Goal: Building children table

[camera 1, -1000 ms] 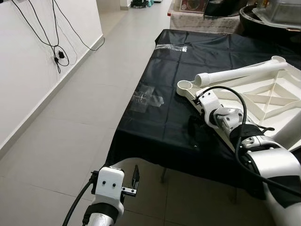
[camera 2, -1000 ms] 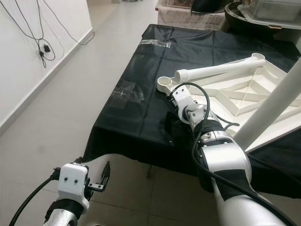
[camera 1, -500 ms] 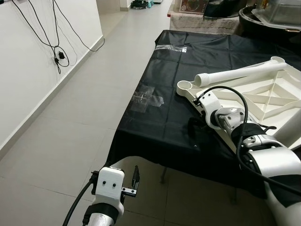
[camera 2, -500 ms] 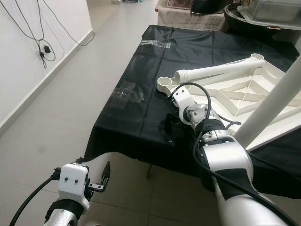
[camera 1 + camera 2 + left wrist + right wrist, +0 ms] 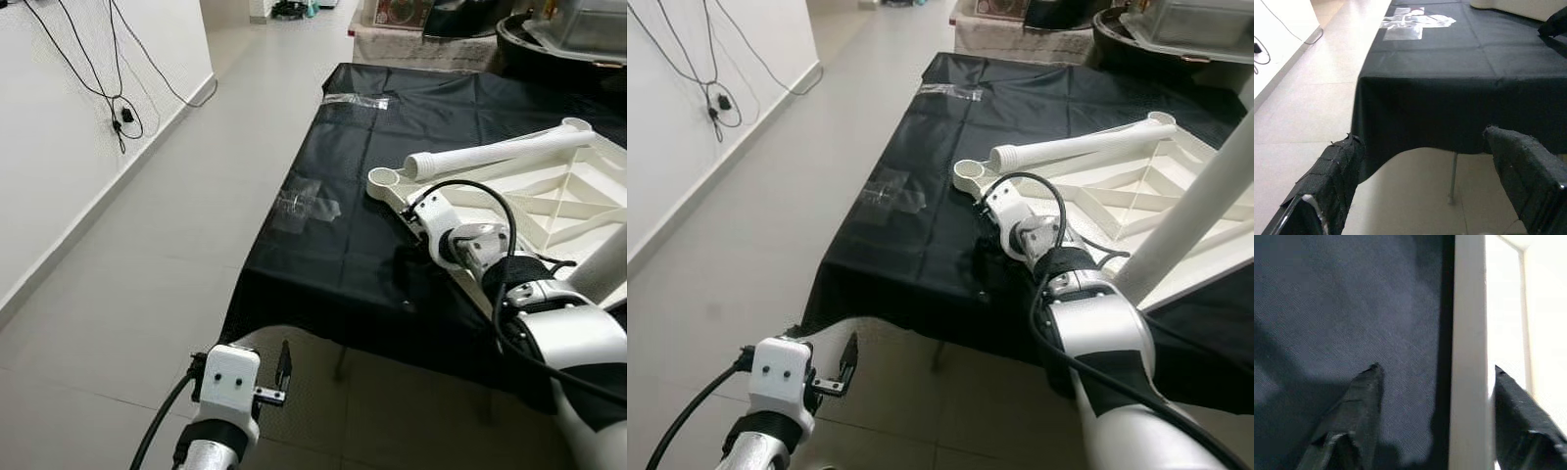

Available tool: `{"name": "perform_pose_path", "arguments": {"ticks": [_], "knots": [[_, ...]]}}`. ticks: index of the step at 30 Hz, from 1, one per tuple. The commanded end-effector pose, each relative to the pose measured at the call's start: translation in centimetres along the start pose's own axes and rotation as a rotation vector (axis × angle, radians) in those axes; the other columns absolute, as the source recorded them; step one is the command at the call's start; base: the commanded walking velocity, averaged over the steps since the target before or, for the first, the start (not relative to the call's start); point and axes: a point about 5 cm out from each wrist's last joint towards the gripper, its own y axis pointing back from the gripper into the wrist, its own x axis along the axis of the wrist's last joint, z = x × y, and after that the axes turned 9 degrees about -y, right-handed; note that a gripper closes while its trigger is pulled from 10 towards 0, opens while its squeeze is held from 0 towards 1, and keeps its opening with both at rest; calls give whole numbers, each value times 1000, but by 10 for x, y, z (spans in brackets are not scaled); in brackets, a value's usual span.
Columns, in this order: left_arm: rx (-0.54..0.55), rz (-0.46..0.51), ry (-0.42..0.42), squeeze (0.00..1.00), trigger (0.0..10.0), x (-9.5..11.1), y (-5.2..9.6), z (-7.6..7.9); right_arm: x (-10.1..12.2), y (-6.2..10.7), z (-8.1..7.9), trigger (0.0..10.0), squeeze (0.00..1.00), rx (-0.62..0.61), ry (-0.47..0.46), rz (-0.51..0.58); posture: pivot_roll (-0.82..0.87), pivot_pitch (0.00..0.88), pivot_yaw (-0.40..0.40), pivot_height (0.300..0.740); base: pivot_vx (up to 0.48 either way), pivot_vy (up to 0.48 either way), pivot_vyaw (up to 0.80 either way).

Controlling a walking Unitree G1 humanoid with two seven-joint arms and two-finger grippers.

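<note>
Hanging low over the tiled floor (image 5: pixel 147 245), in front of the counter's near edge, the left gripper (image 5: pixel 279 377) has its jaws spread wide with nothing between them; its wrist view looks between two black fingers (image 5: pixel 1332 176) at the draped cloth edge. Beyond it, the counter wears a black cloth (image 5: pixel 333 245) with patches of clear tape (image 5: pixel 306 204). On the cloth lies the white children's tabletop (image 5: pixel 549 211), underside up, its ribs forming open triangular cells. The right gripper (image 5: pixel 1437 396) reaches to the tabletop's near rim, jaws parted and straddling that white rim, one finger (image 5: pixel 1359 396) over the black cloth, the other over the white underside; contact cannot be judged. Just past the gripper sits a round leg socket (image 5: pixel 384 179) at the tabletop's corner. A white table leg (image 5: pixel 490 152) lies across the tabletop beside the socket. At the far end stands a dark tub (image 5: pixel 549 39).
</note>
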Motion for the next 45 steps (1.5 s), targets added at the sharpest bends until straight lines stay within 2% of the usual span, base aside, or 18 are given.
{"name": "perform_pose_path", "arguments": {"ticks": [1,8,13,20,22,36,45], "knots": [[-39,22,59,0,10000,9,2,17,-10,-5,-9,0,0,50,14,-54,-13,161,-36,740,0,0,0],[-35,19,57,0,10000,9,2,16,3,-5,-18,0,0,112,66,-28,-16,155,-37,740,0,0,0],[-33,19,56,0,10000,9,1,16,11,-5,-30,0,0,206,167,-30,-18,147,-38,740,0,0,0],[-33,19,52,0,10000,9,-1,16,11,-5,-36,0,0,272,238,-49,-20,142,-36,740,0,0,0],[-33,18,50,0,10000,9,-2,15,10,-5,-40,0,0,327,268,-66,-22,141,-37,740,0,0,0],[-26,15,44,0,10000,7,-2,12,8,-2,-35,0,0,359,300,-89,-47,146,-17,740,0,0,0],[-28,15,37,0,10000,6,-2,10,4,2,-39,0,0,483,361,-117,-27,139,-8,740,0,0,0]]}}
